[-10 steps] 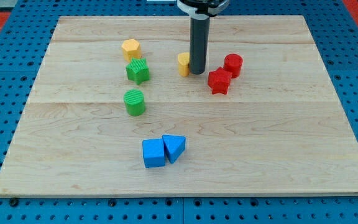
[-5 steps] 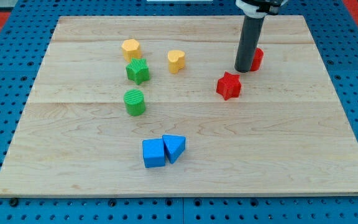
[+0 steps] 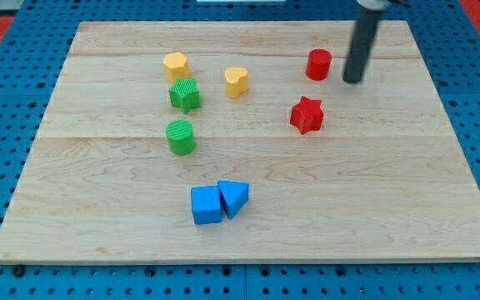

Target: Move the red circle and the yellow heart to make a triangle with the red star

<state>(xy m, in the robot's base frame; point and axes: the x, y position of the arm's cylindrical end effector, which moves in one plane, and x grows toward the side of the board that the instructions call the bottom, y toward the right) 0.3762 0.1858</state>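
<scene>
The wooden board (image 3: 390,208) lies on a blue pegboard (image 3: 7,125). The dark rod descends from the view's top right, blurred; there are no jaws on it, only my tip (image 3: 352,81), just right of the red circle (image 3: 318,64) and apart from it. The red star (image 3: 306,114) lies below the circle, slightly left. The yellow heart (image 3: 236,82) sits well left of both reds. Further left are a yellow hexagon (image 3: 175,65), a green star (image 3: 184,95) just beneath it and a green cylinder (image 3: 179,137) lower down. Near the view's bottom, a blue cube (image 3: 206,205) touches a blue triangle (image 3: 234,197)
</scene>
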